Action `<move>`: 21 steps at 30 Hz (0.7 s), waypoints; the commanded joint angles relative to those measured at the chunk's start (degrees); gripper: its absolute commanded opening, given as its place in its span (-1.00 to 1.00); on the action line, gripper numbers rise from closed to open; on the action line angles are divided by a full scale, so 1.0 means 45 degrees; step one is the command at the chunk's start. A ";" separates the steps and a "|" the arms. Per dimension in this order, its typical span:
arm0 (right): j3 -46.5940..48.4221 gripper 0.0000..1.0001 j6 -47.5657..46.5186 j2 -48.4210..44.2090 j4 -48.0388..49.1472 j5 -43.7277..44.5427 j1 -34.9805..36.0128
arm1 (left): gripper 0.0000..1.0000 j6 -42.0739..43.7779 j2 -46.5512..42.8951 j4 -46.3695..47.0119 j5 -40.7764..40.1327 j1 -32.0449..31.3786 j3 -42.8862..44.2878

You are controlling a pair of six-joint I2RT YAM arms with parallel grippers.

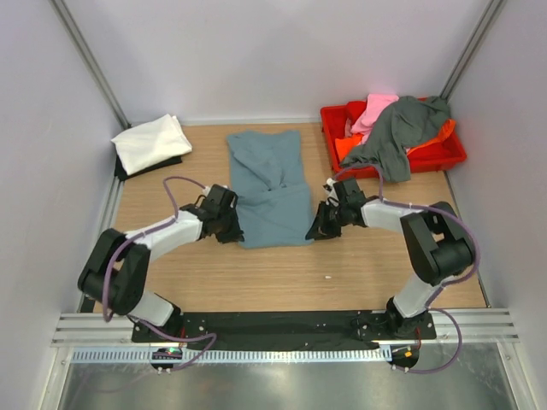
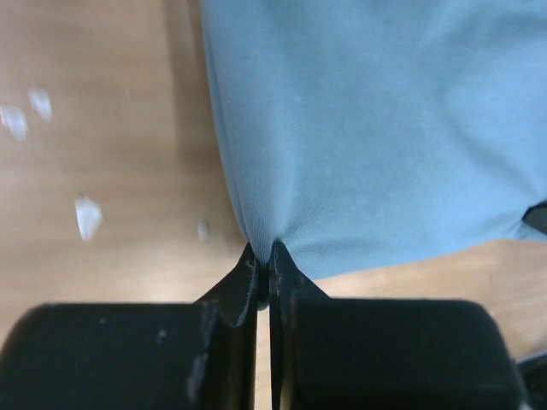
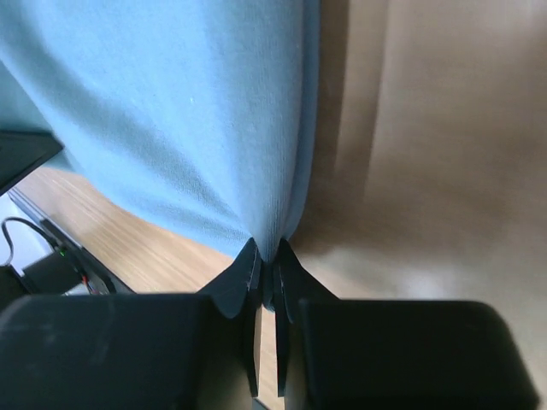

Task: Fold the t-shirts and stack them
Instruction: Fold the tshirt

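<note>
The blue-grey t-shirt [image 1: 270,188] lies on the wooden table, partly folded, long axis front to back. My left gripper [image 1: 234,229] is shut on its near left corner; the wrist view shows the cloth [image 2: 359,128] pinched between the fingertips [image 2: 248,269]. My right gripper [image 1: 314,229] is shut on its near right corner, with the cloth [image 3: 179,111] pinched in the right wrist view. A folded white t-shirt [image 1: 151,142] lies at the back left. A dark grey t-shirt [image 1: 402,128], a pink one [image 1: 376,109] and an orange one [image 1: 440,132] are piled in the red crate [image 1: 453,154].
The red crate stands at the back right against the wall. White walls with metal rails close in the table on three sides. Bare wood [image 1: 291,278] lies between the shirt and the arm bases.
</note>
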 commanded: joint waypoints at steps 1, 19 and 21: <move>-0.0991 -0.89 -0.0073 -0.2147 -0.1211 0.0485 0.0188 | -1.00 -0.0711 -0.2417 -0.1890 -0.0500 -0.0963 -0.0479; -0.1779 -0.97 0.3015 -1.0806 -0.5119 0.1849 0.2357 | -1.00 -0.3353 -0.9441 -0.7457 -0.1204 -0.3389 -0.0581; -0.0647 -0.97 0.2490 -1.0006 -0.5490 0.2417 0.2337 | -1.00 -0.2475 -0.8622 -0.7751 -0.1730 -0.3369 0.0669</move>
